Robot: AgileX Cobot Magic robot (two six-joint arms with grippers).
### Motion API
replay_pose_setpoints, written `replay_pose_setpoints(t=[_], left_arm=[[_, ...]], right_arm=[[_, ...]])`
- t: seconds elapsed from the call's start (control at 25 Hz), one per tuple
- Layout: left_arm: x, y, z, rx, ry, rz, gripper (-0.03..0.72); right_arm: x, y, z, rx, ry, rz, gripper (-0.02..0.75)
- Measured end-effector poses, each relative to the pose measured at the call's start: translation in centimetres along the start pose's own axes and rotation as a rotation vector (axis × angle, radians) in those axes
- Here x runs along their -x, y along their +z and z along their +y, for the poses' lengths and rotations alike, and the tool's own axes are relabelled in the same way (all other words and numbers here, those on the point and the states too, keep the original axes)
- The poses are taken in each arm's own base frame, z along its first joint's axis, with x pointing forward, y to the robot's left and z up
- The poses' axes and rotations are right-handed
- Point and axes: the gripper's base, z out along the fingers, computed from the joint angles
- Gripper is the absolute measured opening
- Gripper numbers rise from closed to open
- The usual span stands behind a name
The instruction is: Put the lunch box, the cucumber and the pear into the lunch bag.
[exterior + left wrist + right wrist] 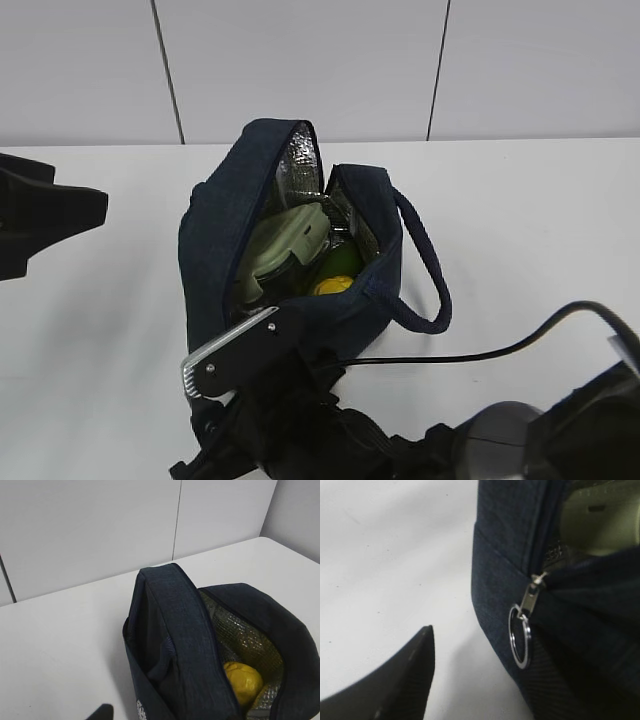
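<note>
Lunch bag (215, 240) upright mid-table, mouth open, holding lunch box (285, 245), cucumber (340, 260) and pear (332, 286). Nearer: right gripper (395, 680), just left of silver ring pull (520, 639); jaws apparently apart, empty. Left gripper (102, 712): raised, part open, empty.
</note>
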Motion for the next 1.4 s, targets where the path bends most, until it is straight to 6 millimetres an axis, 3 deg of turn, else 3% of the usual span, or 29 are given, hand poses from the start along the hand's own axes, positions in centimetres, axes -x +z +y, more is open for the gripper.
replay_pose_setpoints(t=[0.24, 0.48, 0.64, 0.84, 1.12, 1.28, 1.4], left_arm=[[0.0, 0.0, 0.0, 0.0, 0.001, 0.0, 0.396], [0.0, 0.0, 0.0, 0.0, 0.001, 0.0, 0.396], [0.0, 0.0, 0.0, -0.001, 0.004, 0.003, 0.396], [-0.5, 0.4, -0.1, -0.022, 0.038, 0.058, 0.385], [-1.9, 3.0, 0.1, -0.077, 0.032, 0.178, 0.282], [-1.6, 4.0, 0.0, -0.198, -0.001, 0.122, 0.273], [-1.6, 4.7, 1.3, -0.275, -0.076, 0.071, 0.273]], right_arm=[[-0.3, 0.0, -0.6, -0.067, -0.052, 0.031, 0.266], [-0.2, -0.1, -0.7, -0.076, -0.069, 0.032, 0.159], [0.3, -0.3, -0.7, -0.077, -0.076, 0.019, 0.011], [1.8, -1.2, -0.6, -0.057, -0.11, 0.016, 0.0], [1.9, -1.9, -0.2, -0.004, -0.104, 0.102, 0.0], [2.4, -2.2, -0.2, 0.007, -0.098, 0.097, 0.0], [2.5, -2.3, -0.1, 0.011, -0.101, 0.099, 0.0]])
